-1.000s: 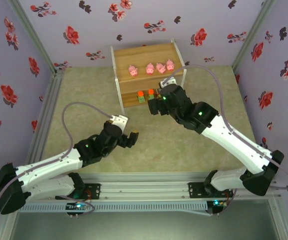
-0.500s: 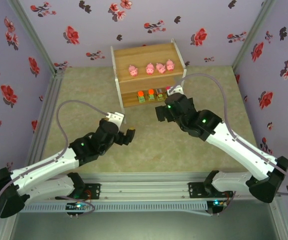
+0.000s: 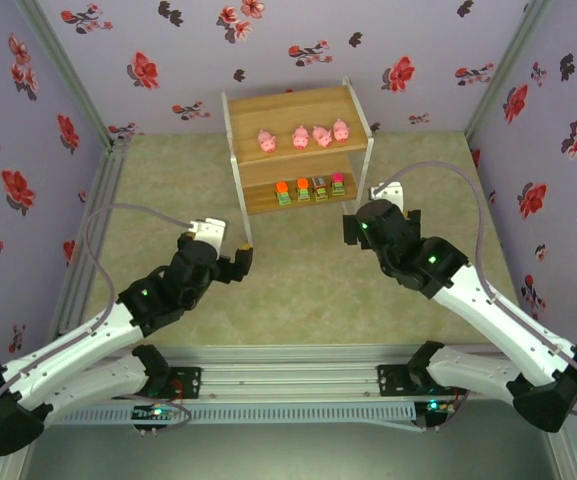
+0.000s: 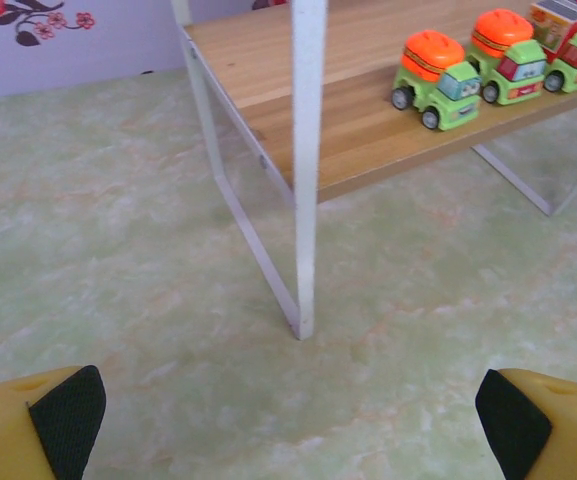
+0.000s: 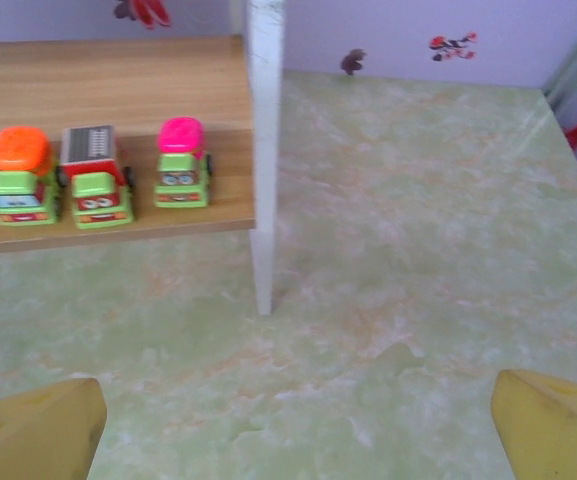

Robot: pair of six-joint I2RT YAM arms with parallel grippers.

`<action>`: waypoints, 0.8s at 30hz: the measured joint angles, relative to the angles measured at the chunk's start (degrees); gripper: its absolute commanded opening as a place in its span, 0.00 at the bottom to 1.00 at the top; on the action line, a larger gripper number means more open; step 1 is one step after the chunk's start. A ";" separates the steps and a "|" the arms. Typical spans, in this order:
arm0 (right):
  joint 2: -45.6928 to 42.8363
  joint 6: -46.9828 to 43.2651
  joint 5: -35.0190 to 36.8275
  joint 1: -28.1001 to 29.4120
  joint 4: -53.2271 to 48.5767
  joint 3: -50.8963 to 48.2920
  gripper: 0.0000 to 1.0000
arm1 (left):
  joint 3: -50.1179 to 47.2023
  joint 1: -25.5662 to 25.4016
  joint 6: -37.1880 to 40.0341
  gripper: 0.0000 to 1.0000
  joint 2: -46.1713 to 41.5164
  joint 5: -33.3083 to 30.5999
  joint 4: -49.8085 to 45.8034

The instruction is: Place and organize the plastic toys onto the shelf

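Observation:
The shelf stands at the back of the table. Several pink pig toys line its upper board. On the lower board stand several small green-based toys in a row, topped orange, grey and magenta. Two orange-topped ones show in the left wrist view. My left gripper is open and empty over the mat, before the shelf's front left leg. My right gripper is open and empty, near the front right leg.
Pale green marbled mat covers the table between the arms and the shelf. Floral purple walls close in the back and sides. A metal rail runs along the near edge by the arm bases.
My right gripper has drawn back from the lower board to the right, uncovering the grey-topped and magenta-topped toys there. My left gripper has moved left and back a little.

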 measured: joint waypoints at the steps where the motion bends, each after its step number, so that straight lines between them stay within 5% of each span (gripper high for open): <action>1: -0.68 0.26 0.37 -0.46 0.00 -0.90 1.00 | -0.07 0.33 0.00 1.00 -0.11 -0.17 -0.02; 24: -6.40 2.73 0.74 -13.73 1.05 -9.90 1.00 | -7.43 5.53 4.33 1.00 -8.48 -8.07 8.37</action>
